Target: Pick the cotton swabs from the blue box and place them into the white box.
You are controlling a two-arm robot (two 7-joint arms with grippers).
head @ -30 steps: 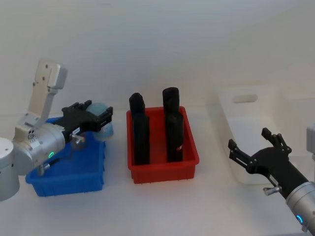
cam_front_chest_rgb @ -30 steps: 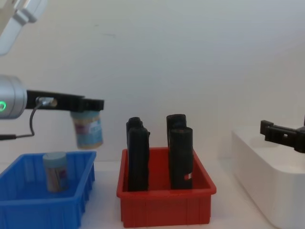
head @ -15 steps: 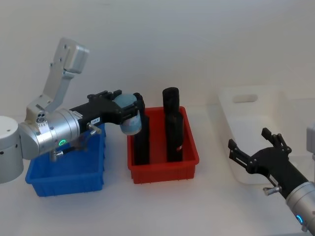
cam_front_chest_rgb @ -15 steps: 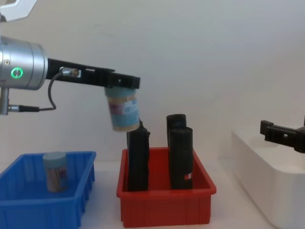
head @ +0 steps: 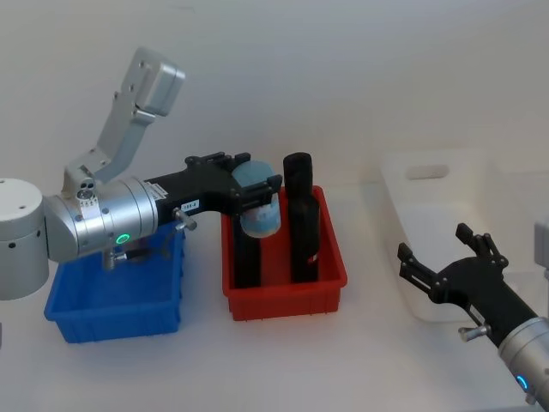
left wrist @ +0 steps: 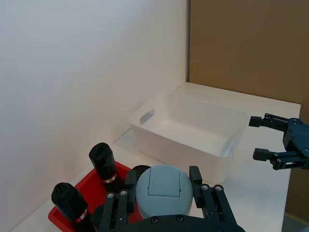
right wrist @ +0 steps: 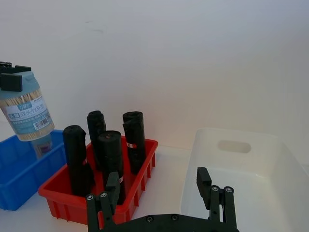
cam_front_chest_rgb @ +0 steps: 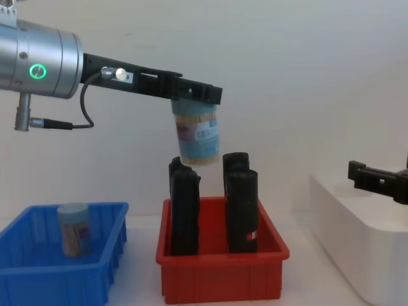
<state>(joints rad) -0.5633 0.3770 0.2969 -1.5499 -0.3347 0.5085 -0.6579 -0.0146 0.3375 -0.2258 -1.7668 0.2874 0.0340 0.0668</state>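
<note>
My left gripper [head: 254,187] [cam_front_chest_rgb: 194,94] is shut on a jar of cotton swabs [cam_front_chest_rgb: 197,137] [head: 259,209] [left wrist: 163,189] [right wrist: 27,112], a clear cylinder with a pale blue-green lid. It hangs in the air above the red bin [cam_front_chest_rgb: 220,275]. A second jar of cotton swabs [cam_front_chest_rgb: 74,229] stands upright in the blue box [cam_front_chest_rgb: 54,273] [head: 111,300] at the left. The white box [head: 446,227] [cam_front_chest_rgb: 360,236] [left wrist: 190,128] [right wrist: 246,179] sits at the right. My right gripper [head: 446,262] [left wrist: 270,140] is open, low beside the white box's near side.
The red bin [head: 287,279] [right wrist: 91,193] stands between the blue and white boxes and holds several tall black upright cylinders [cam_front_chest_rgb: 241,207] [head: 300,215] that rise well above its rim, just under the carried jar. A white wall lies close behind the table.
My left arm has carried the jar up out of the blue box and rightward, from over the box's edge to above the red bin. The right gripper has not moved.
</note>
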